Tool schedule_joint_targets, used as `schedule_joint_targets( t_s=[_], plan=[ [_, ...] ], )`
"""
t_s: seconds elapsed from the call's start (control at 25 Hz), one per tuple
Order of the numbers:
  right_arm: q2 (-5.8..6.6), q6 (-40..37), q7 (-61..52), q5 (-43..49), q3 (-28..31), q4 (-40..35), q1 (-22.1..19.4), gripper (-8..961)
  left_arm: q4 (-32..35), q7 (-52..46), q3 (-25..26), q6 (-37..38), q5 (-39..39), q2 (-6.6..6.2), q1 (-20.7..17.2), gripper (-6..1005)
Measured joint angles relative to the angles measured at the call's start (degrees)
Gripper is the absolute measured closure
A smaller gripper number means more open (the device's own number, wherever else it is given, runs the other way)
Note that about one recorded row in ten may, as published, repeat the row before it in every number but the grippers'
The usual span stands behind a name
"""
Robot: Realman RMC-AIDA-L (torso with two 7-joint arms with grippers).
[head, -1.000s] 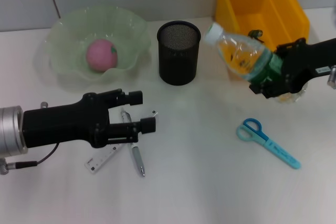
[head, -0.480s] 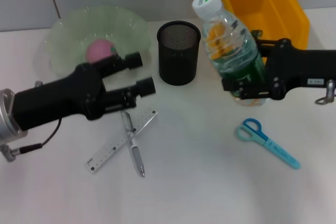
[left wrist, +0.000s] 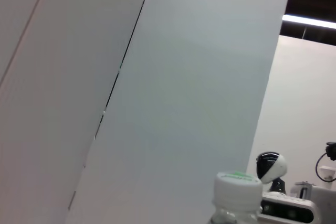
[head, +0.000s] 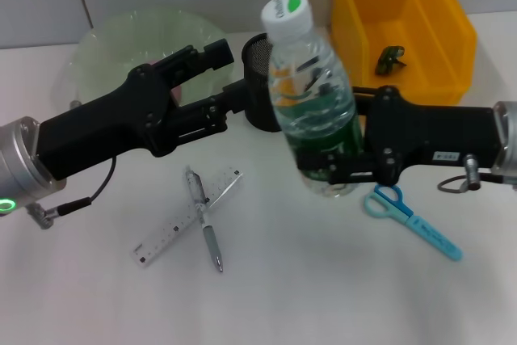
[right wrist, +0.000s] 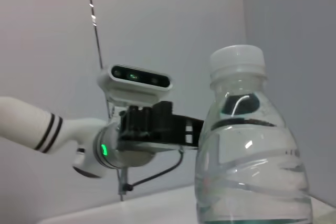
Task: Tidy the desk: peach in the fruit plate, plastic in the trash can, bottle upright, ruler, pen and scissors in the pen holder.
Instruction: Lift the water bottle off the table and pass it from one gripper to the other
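1. My right tool point(head: 343, 169) is clamped on the bottle point(head: 311, 103), upright, beside the pen holder point(head: 257, 78).
2. My left tool point(head: 229, 78) hovers open-fingered before the fruit plate point(head: 105, 54).
3. Ruler point(head: 184, 217), pen point(head: 203, 220), scissors point(head: 412, 217) lie on the desk point(head: 323, 280).

Peach: mostly out of sight, the left gripper point(head: 230, 78) and its arm cover the middle of the fruit plate point(head: 97, 50).
Pen holder point(head: 257, 86): mostly masked by the bottle point(head: 311, 111).
Scissors point(head: 408, 216): one handle loop just right of the bottle's base.
Trash can point(head: 404, 26): top cut by the frame edge; the small dark item point(head: 389, 58) inside is too small to identify.
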State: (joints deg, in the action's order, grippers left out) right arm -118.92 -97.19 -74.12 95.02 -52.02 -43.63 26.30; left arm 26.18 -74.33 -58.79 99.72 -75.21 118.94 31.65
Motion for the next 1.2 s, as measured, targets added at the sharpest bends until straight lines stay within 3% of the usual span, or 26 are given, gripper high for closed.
schedule_joint_targets(
  t_s=[0.4, 0.64, 1.2],
  plan=[
    [-0.08, 0.7, 3.2, 0.5, -1.2, 8.7, 5.0, 192, -2.3, 3.8, -2.2, 0.3, 3.1, 0.16, 0.8, 169],
    [-0.14, 2.1, 4.0, 0.6, -2.6, 10.7, 5.9, 192, -2.3, 5.0, -5.9, 0.5, 6.6, 0.14, 0.9, 169],
    [-0.07, 2.5, 4.3, 0.6, -2.9, 11.8, 6.3, 193, -2.3, 5.3, -6.6, -0.2, 6.7, -0.02, 1.2, 170]
  ],
)
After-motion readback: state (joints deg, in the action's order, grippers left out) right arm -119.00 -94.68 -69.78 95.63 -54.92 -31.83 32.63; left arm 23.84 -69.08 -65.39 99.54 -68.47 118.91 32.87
